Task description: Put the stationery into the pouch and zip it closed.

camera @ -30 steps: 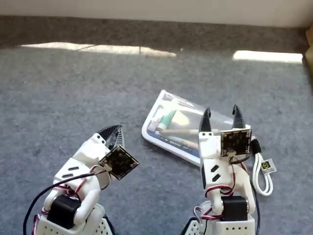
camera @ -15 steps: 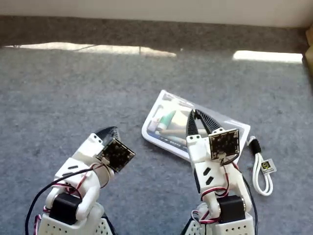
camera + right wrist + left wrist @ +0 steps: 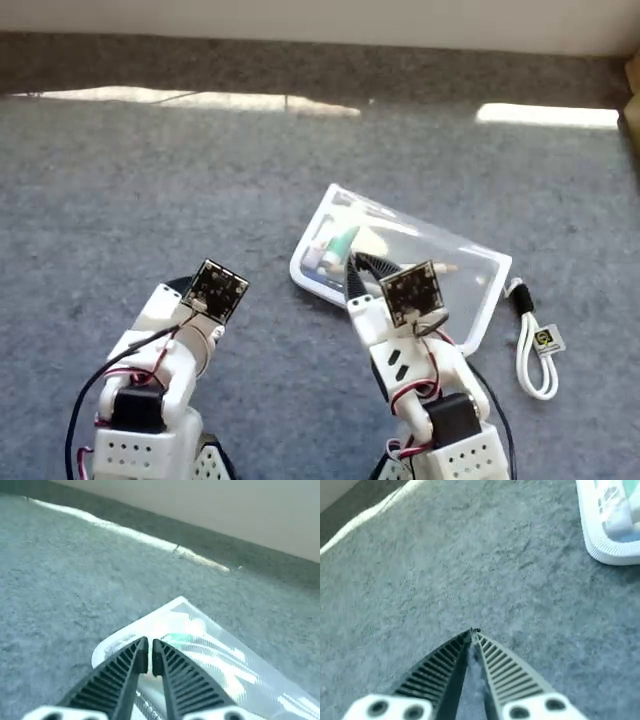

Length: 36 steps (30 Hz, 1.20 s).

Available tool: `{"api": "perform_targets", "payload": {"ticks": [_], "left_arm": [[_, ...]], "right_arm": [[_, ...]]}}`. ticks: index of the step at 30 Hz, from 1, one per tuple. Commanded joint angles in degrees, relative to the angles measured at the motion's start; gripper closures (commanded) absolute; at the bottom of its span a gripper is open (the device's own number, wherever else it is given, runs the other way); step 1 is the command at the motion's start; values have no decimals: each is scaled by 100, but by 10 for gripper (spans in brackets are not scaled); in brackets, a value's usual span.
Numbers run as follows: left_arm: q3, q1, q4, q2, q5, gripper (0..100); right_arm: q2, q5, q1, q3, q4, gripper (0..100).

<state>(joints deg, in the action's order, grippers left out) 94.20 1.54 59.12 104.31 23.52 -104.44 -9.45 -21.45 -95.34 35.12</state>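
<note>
**Right gripper swings across the pouch and narrows; left arm draws back**

Since a second ago the right gripper [image 3: 352, 266] has gone from the pouch's 3 o'clock end toward its 9 o'clock end, and its fingers have drawn in from a wide spread to a thin slit. The left arm has pulled back toward 7 o'clock, away from the pouch.

The clear pouch [image 3: 455, 262] lies flat on the grey carpet [image 3: 150, 180], a little toward 3 o'clock from the middle of the high view, and has not shifted. Stationery is inside it: a green-capped piece [image 3: 343, 240] and a pale stick [image 3: 448, 269] can be picked out, while the rest blurs together behind the plastic. Whether the zip is run shut cannot be made out.

In the right wrist view the right gripper [image 3: 149, 644] sits over the pouch [image 3: 230, 660], nearly closed. Nothing is pinched in the slit.

In the left wrist view the left gripper [image 3: 472, 632] has its fingertips touching above bare carpet, holding nothing, with one corner of the pouch [image 3: 612, 555] cut off at the frame edge.

A looped white cable [image 3: 535, 352] lies at 3 o'clock of the pouch, just beside it.
</note>
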Motion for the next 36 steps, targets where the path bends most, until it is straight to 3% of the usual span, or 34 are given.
{"api": "perform_targets", "payload": {"ticks": [1, 8, 18, 22, 25, 31, 36], "left_arm": [[233, 163, 9, 84, -70, 992], [295, 171, 53, 84, -62, 993], [295, 163, 545, 84, -149, 993], [295, 154, 809, 84, -976, 993], [295, 163, 1090, 84, -1143, 993], [295, 163, 1688, 84, -1152, 993], [295, 163, 1697, 84, -1160, 993]], "right_arm": [[-75, -53, -57, -347, 22, 988], [-75, -26, -57, -778, 303, 988], [-75, 9, 136, -787, 1763, 988], [-75, 1125, 382, -787, 2246, 988], [-75, 1749, 470, -787, 2730, 988], [-75, 1749, 470, -787, 3371, 988], [-75, 1749, 470, -787, 3618, 988]]}}
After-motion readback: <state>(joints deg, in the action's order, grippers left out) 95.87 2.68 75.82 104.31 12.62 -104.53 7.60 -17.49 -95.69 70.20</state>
